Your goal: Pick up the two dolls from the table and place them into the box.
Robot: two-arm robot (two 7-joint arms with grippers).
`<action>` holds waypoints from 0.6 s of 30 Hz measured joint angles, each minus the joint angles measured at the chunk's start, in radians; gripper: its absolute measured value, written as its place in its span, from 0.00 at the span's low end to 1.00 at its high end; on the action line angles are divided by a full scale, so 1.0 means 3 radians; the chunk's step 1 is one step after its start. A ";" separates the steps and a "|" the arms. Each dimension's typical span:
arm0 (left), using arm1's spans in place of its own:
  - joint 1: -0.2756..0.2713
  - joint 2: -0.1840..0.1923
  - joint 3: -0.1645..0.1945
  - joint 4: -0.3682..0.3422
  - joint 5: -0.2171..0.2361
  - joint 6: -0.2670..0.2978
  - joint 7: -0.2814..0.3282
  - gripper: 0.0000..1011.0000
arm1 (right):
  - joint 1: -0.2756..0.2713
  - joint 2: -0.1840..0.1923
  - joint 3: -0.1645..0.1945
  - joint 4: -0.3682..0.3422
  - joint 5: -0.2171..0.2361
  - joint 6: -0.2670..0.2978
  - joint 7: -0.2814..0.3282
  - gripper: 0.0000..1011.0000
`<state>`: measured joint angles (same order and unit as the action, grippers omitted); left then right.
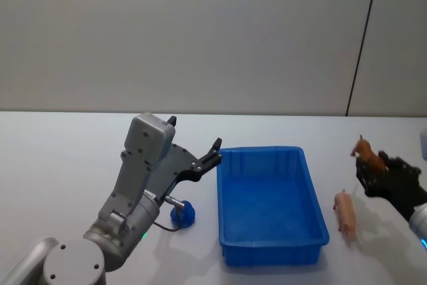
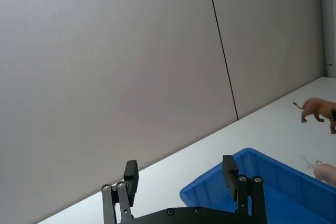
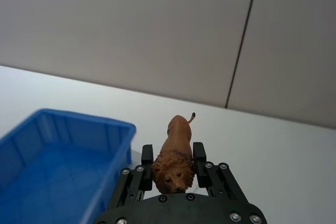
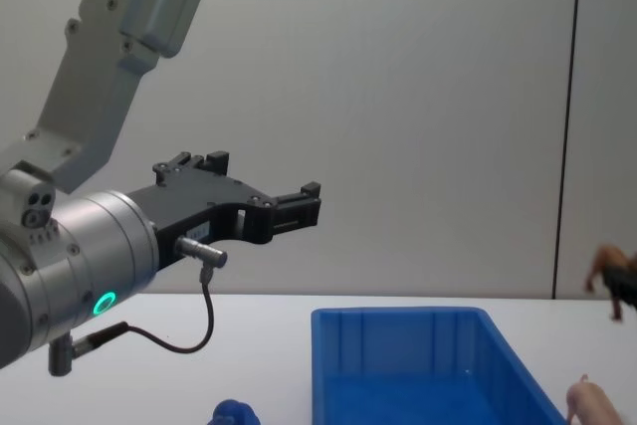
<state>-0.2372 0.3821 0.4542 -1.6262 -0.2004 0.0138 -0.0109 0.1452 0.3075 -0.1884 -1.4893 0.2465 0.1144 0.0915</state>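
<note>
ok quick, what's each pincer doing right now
Left pincer: open, empty, raised left of the blue box.
Right pincer: shut on the toy lion, right of the box.

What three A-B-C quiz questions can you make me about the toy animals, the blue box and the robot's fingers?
1. The pink pig and the blue box: where is the pig?
A) inside it
B) on the table, to its right
C) on its rim

2. How many toys are inside the box?
A) none
B) one
C) two

3. What are the right gripper's fingers doing?
A) open, empty
B) shut on the pig
C) shut on a brown lion figurine

Answers:
1 B, the pig lies on the white tabletop past the box's right wall.
2 A, only bare blue floor shows inside.
3 C, the fingers clamp the lion's sides, held above the table.

The left gripper hovers open, left of the box.
</note>
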 joint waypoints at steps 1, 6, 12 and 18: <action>0.0000 0.0000 0.0000 0.0000 0.0000 0.0000 0.0000 0.99 | 0.0013 -0.0007 -0.0007 -0.0041 -0.0019 -0.0003 0.0032 0.43; 0.0000 0.0000 0.0000 0.0000 0.0000 0.0000 0.0000 0.99 | 0.0066 -0.0041 -0.0038 -0.0149 -0.0063 -0.0002 0.0137 0.43; 0.0000 0.0000 0.0000 0.0000 0.0000 0.0000 0.0000 0.99 | 0.0153 -0.0111 -0.0103 -0.0227 -0.0117 0.0069 0.0323 0.43; 0.0000 0.0000 0.0000 0.0000 0.0000 0.0000 0.0000 0.99 | 0.0234 -0.0195 -0.0179 -0.0221 -0.0151 0.0206 0.0508 0.43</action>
<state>-0.2372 0.3821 0.4542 -1.6262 -0.2003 0.0138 -0.0109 0.2154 0.2492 -0.2420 -1.5556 0.2012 0.1763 0.2439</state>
